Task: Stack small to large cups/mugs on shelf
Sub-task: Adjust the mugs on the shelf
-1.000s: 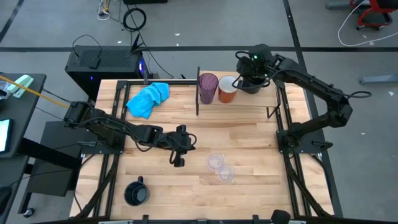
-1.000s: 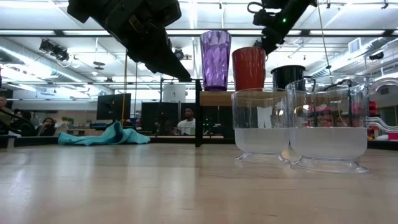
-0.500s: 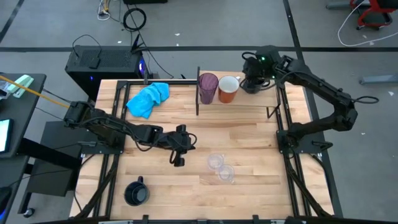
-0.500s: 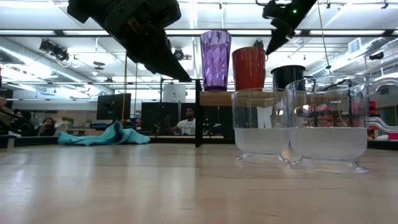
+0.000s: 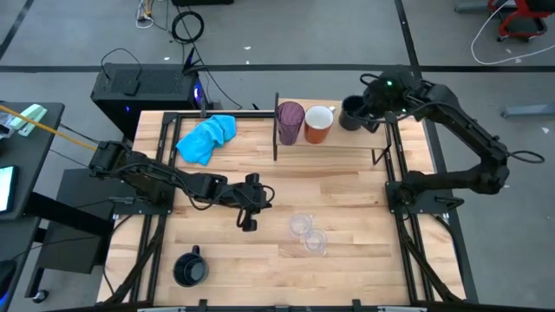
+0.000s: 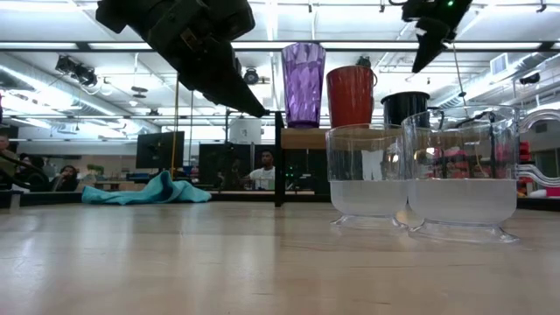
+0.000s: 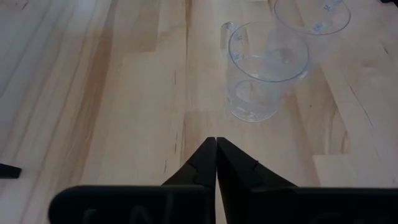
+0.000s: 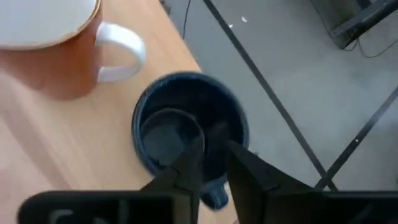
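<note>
Three vessels stood on the shelf (image 5: 347, 139): purple tumbler (image 5: 290, 122), orange mug (image 5: 318, 124), black mug (image 5: 352, 113). Beside the black mug, the right gripper (image 5: 378, 104) hovered, fingers slightly apart. The left gripper (image 5: 249, 218), fingers together, waited well away. The mug looked rigid, best gripped by its rim.

Below the right gripper (image 8: 211, 163) the black mug (image 5: 351, 113) blocks descent, the orange mug (image 5: 318, 124) just beside; ahead of the left gripper (image 7: 216, 163), two clear cups (image 7: 266, 70) obstruct, bare table (image 7: 93, 112) alongside
</note>
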You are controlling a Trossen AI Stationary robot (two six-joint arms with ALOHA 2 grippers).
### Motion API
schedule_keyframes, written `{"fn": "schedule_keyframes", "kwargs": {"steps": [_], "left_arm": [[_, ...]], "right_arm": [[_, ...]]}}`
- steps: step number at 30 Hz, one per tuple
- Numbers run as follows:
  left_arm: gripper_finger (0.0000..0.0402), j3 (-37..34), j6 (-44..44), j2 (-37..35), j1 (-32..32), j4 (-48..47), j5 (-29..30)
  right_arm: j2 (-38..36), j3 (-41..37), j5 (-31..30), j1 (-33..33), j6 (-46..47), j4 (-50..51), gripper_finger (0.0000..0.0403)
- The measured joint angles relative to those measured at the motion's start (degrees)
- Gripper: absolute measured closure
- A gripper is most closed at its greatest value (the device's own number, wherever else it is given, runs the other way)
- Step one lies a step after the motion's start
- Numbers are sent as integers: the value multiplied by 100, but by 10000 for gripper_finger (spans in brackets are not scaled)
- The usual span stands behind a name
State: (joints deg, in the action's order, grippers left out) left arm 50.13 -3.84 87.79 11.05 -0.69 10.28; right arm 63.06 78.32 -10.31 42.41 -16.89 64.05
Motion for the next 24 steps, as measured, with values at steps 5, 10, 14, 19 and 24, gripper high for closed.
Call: {"fn": "schedule_keyframes", "kwargs": {"steps": [5, 10, 14, 19, 24], "left_arm": [[386, 0, 4, 0, -22, 0, -2], [379, 0, -1, 0, -33, 2, 1], [377, 0, -2, 0, -32, 2, -2], [384, 0, 3, 0, -33, 2, -2], [388, 0, 4, 0, -33, 2, -2]], "right_arm": [[177, 0, 438, -15, 63, 283, 275], [506, -1, 621, -20, 275, 274, 241], [674, -2, 669, -22, 366, 230, 223], [863, -1, 654, -22, 276, 64, 204], [1041, -2, 720, -22, 171, 13, 199]]}}
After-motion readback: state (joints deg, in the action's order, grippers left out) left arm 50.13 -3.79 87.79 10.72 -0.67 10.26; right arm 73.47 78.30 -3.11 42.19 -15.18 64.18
